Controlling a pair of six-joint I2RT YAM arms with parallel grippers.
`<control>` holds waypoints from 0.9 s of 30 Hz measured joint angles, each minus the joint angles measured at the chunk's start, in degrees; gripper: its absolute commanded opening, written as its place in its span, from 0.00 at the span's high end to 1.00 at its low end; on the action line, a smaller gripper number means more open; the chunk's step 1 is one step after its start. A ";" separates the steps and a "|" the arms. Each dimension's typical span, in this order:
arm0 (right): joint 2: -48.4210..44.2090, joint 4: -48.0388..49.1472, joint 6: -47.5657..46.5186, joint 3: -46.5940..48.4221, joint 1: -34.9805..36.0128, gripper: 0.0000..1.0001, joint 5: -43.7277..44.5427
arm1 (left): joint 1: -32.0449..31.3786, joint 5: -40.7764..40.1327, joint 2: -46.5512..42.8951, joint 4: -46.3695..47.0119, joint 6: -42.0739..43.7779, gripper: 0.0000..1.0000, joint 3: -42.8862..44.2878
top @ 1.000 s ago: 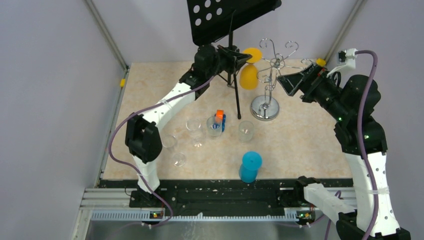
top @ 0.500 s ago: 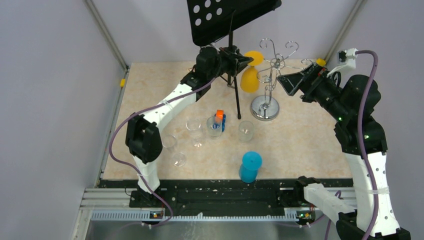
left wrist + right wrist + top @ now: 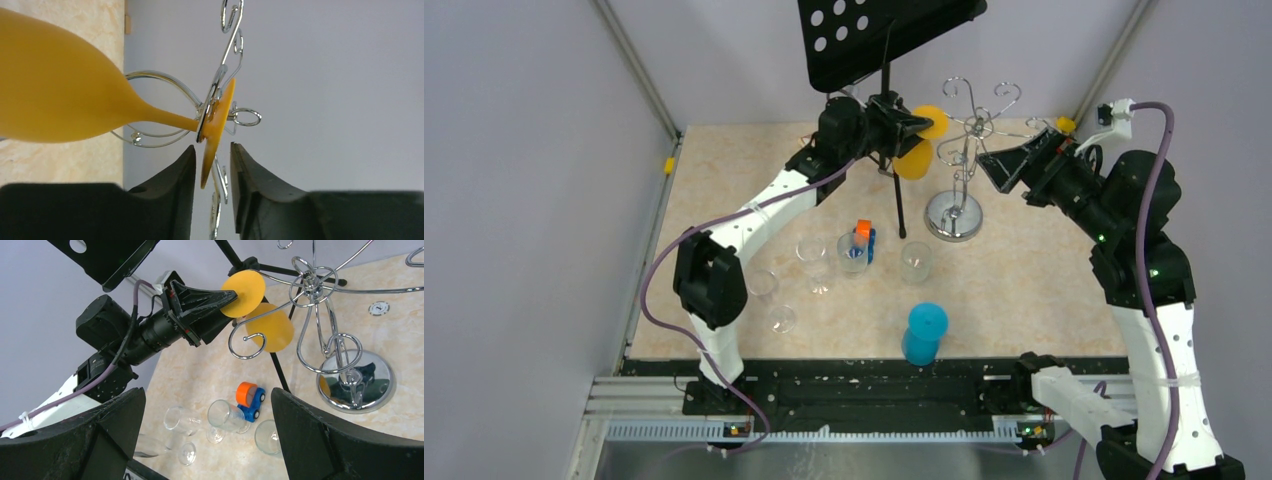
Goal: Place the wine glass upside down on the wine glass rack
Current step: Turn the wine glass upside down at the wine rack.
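Left wrist view: the yellow wine glass (image 3: 60, 95) hangs on the wine glass rack (image 3: 954, 215), with its foot up in a wire hook arm and its bowl below. The long axis is tilted, and the bowl leans away from the post toward the left arm. The left hand (image 3: 212, 150) has its fingers slightly apart on both sides of the foot rim, not clamped. The pole of the music stand (image 3: 879, 35) is just beside the bowl. The right hand (image 3: 207, 395) is wide apart and holds nothing, near the rack's other side.

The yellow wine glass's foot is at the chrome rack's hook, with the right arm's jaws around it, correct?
No: the jaws around the foot belong to the left gripper, as the left wrist view shows. The foot of the wine glass is indeed at a hook of the rack.
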 measured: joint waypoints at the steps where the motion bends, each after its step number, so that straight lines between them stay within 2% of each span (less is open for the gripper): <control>1: 0.00 0.00 0.00 -0.02 0.00 0.01 0.00 | 0.00 0.11 0.00 -0.17 0.09 0.55 -0.02; 5: -0.02 0.02 0.00 -0.02 0.00 0.01 -0.02 | -0.04 0.48 -0.02 -1.07 -0.04 0.30 -0.02; 12: -0.28 0.04 0.02 -0.02 0.00 0.01 -0.02 | -0.04 1.42 -0.26 -1.73 -0.04 0.14 -0.07; 17: -0.31 0.17 0.00 -0.13 0.00 0.01 -0.02 | -0.04 1.90 -1.05 -1.77 -0.09 0.10 -1.18; 27: -0.33 0.37 0.04 -0.76 0.00 0.01 -0.20 | -0.04 2.21 -6.43 -2.86 3.34 0.09 -8.02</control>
